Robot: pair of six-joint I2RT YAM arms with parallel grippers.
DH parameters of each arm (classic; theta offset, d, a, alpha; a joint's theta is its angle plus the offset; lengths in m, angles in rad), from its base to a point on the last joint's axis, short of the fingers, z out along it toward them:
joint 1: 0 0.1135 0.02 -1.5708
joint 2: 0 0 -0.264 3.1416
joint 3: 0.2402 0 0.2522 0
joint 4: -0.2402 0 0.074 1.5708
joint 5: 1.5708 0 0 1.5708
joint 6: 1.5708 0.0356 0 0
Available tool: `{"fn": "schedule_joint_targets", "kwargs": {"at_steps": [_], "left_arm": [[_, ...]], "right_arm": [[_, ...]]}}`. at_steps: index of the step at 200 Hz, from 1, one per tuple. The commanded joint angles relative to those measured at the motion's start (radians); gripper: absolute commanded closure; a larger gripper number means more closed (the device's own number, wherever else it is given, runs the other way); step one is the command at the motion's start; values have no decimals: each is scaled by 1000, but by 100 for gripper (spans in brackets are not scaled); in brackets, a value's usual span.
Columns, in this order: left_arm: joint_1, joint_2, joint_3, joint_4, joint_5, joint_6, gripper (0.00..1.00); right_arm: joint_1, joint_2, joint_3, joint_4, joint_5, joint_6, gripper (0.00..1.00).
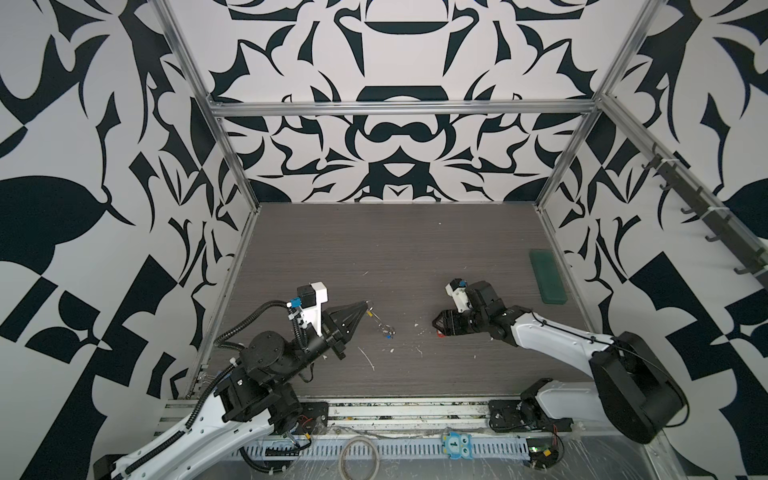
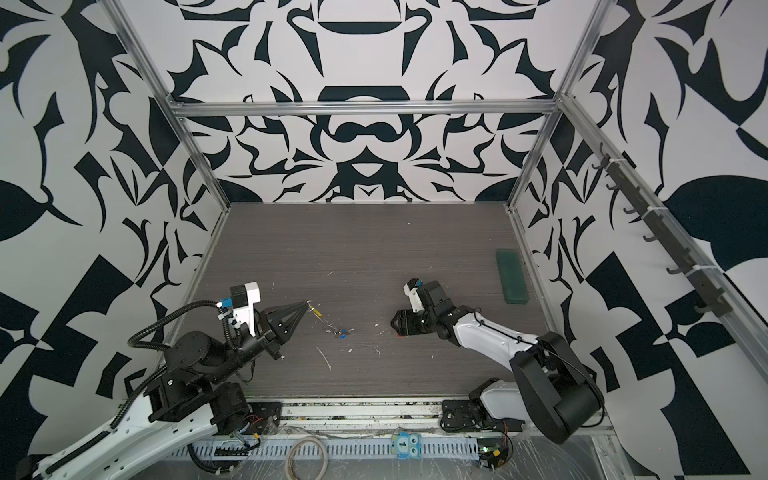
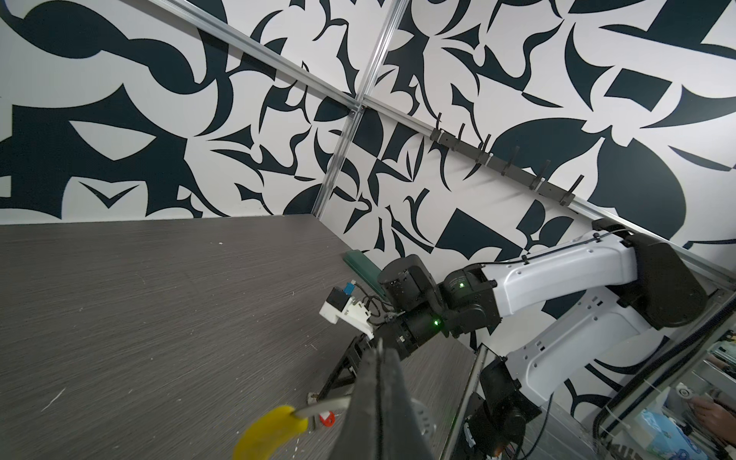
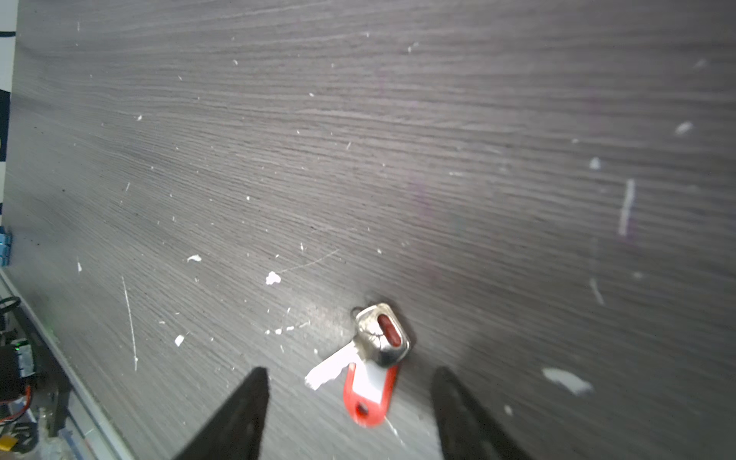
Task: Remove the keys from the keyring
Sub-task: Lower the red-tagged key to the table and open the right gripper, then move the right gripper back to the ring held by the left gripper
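In the right wrist view the red key (image 4: 368,394), a flat tag with a white label, lies loose on the table. A small silver metal piece (image 4: 382,334) rests across one end of it. My right gripper (image 4: 350,376) stands open around the tag without touching it, and shows low over the red key (image 1: 439,333) in a top view. My left gripper (image 1: 365,306) is shut on the keyring (image 1: 376,321), beside its yellow sleeve (image 3: 271,434). The grey loop hangs to the table, with the blue key (image 1: 388,337) at its lower end.
A flat green box (image 1: 548,276) lies at the table's right edge. A beige hoop (image 1: 359,459) sits on the front rail. A rail of hooks (image 1: 702,208) runs along the right wall. White scraps (image 1: 368,359) dot the dark table (image 1: 374,249).
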Motion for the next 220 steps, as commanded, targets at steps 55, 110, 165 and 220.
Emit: {"fn": "schedule_joint_targets", "kwargs": {"at_steps": [55, 110, 165, 220], "left_arm": [[3, 20, 4, 25, -14, -7, 100], [2, 43, 3, 34, -31, -16, 100], [3, 77, 12, 49, -22, -27, 100], [2, 86, 17, 49, -19, -37, 100]], "right_arm": [[40, -360, 128, -6, -87, -2, 9], [375, -404, 333, -54, 58, -130, 1], [575, -230, 485, -94, 206, -276, 12], [602, -130, 530, -71, 199, -289, 20]]}}
